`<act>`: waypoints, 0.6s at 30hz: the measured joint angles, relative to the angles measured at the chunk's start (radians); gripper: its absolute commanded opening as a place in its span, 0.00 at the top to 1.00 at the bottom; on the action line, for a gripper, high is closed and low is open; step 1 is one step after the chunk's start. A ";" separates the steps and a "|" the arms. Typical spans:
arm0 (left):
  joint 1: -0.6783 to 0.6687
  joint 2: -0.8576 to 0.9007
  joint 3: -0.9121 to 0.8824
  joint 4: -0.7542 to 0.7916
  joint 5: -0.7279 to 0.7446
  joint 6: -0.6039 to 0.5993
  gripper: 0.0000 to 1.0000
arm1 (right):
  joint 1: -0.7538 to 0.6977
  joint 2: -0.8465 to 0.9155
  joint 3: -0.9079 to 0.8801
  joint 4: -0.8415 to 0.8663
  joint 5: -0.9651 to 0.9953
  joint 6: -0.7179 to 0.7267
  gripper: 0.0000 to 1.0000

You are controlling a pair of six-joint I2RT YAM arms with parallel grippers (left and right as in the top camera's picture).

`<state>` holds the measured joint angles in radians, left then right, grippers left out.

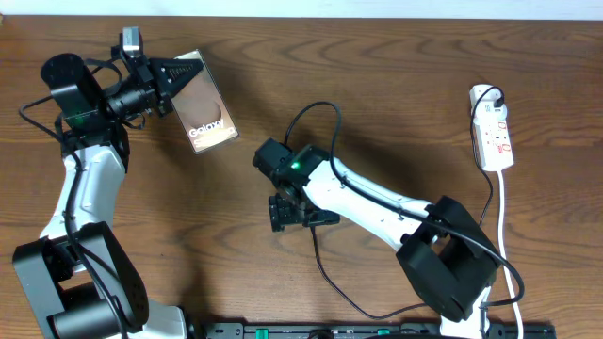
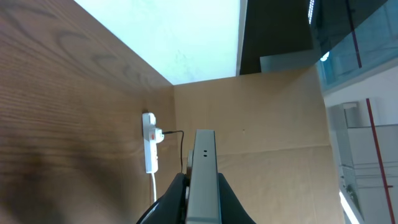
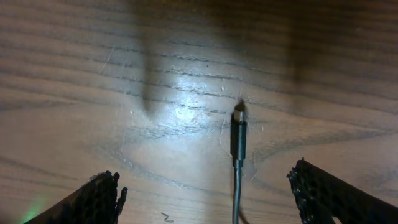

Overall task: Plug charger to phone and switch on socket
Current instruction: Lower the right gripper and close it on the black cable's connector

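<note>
The phone [image 1: 203,115], a brown-grey slab with white "Galaxy" text, is tilted at the back left of the table. My left gripper [image 1: 177,77] is shut on its upper edge. In the left wrist view the phone [image 2: 204,177] shows edge-on, clamped between the two black fingers [image 2: 231,202]. My right gripper [image 1: 292,215] hangs open over the table's middle. In the right wrist view the charger [image 3: 238,134] lies flat on the wood, its slim plug tip pointing away, between the spread fingers [image 3: 99,199] of my right gripper [image 3: 214,199], touching neither. The white socket [image 1: 493,128] lies at the far right.
A black plug [image 1: 491,94] sits in the socket's far end, and a white cord [image 1: 506,235] runs from the socket toward the front edge. The socket [image 2: 150,142] also shows in the left wrist view, far across the table. A thin black cable [image 1: 325,278] trails from the right gripper toward the front.
</note>
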<state>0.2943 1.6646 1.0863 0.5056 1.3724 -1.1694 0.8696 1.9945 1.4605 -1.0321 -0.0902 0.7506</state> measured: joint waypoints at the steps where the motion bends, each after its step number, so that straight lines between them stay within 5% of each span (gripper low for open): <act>1: 0.000 0.000 0.000 0.000 0.003 0.000 0.93 | 0.003 0.000 -0.002 0.003 0.006 0.006 0.14; 9: 0.000 0.000 0.000 0.000 0.010 0.000 0.93 | 0.012 0.000 -0.098 0.077 0.025 0.040 0.15; 18: 0.000 0.000 0.000 0.000 0.010 0.000 0.93 | 0.012 0.000 -0.127 0.109 0.034 0.056 0.38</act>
<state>0.2943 1.6646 1.0863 0.5060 1.3823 -1.1694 0.8818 1.9949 1.3334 -0.9226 -0.0563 0.8062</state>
